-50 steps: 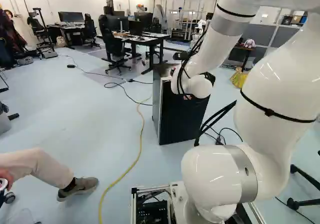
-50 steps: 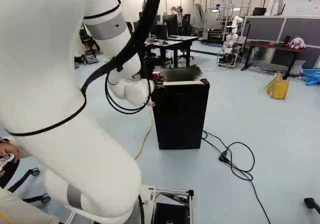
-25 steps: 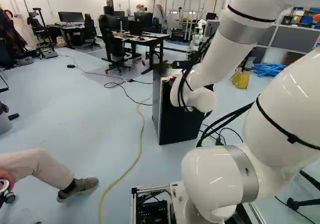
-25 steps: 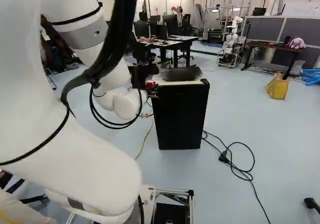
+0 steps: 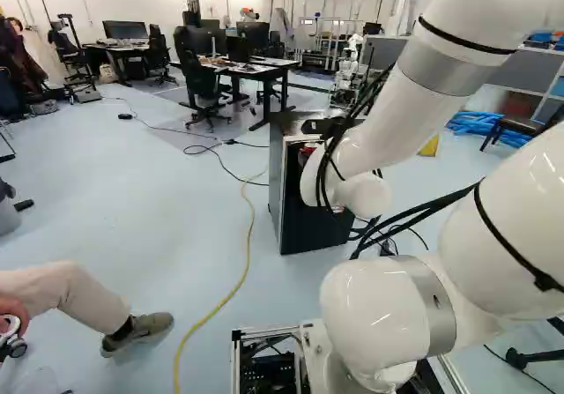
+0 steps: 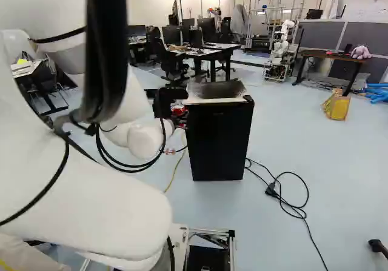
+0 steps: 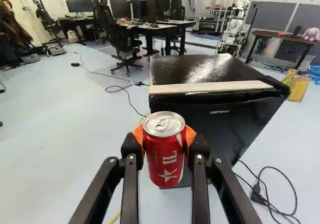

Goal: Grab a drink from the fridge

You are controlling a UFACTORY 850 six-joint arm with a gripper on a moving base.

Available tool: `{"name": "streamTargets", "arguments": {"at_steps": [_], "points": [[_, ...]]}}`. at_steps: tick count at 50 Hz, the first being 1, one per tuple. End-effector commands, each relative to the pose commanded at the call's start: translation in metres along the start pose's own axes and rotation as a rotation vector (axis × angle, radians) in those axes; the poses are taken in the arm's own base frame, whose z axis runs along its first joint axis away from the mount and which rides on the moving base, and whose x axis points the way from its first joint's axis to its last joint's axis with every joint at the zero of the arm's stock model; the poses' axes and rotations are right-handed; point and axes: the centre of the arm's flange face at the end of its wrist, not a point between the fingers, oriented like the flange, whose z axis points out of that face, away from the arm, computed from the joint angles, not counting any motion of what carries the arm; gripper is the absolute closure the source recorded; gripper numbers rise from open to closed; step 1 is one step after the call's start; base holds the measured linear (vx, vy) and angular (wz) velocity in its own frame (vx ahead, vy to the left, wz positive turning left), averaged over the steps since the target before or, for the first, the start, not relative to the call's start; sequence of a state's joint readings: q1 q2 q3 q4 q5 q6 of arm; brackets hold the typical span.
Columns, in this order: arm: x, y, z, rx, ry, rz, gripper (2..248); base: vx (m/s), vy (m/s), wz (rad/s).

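In the right base view my gripper [image 6: 180, 114] is beside the upper left edge of the black fridge [image 6: 219, 140], holding a red drink can [image 6: 177, 109]. The wrist view shows the gripper [image 7: 164, 151] shut on the upright red can [image 7: 164, 159], an orange pad against either side. Its silver top and pull tab face the camera. Beyond the can stands the fridge [image 7: 215, 119], its door looking shut, with a pale strip along the top's front edge. In the left base view the wrist hides part of the fridge [image 5: 304, 222].
A yellow cable [image 5: 231, 293] runs over the floor left of the fridge, a black cable [image 6: 294, 207] right of it. A person's leg [image 5: 66, 293] reaches in at the left. Desks [image 5: 256, 72] and another robot [image 6: 280, 50] stand farther back.
My arm has swung; in the right base view the gripper has moved left and slightly down past the fridge's top corner, the can moving with it. The base and fridge have stayed put.
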State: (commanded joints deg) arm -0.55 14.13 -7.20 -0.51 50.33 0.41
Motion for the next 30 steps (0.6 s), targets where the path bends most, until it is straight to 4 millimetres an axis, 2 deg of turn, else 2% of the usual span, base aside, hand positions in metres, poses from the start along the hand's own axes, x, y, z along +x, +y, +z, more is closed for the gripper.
{"name": "streamTargets", "arguments": {"at_steps": [30], "points": [[-0.010, -0.002, -0.012, 0.002, -0.011, -0.004, 152, 0.000, 0.000, 0.000]]}}
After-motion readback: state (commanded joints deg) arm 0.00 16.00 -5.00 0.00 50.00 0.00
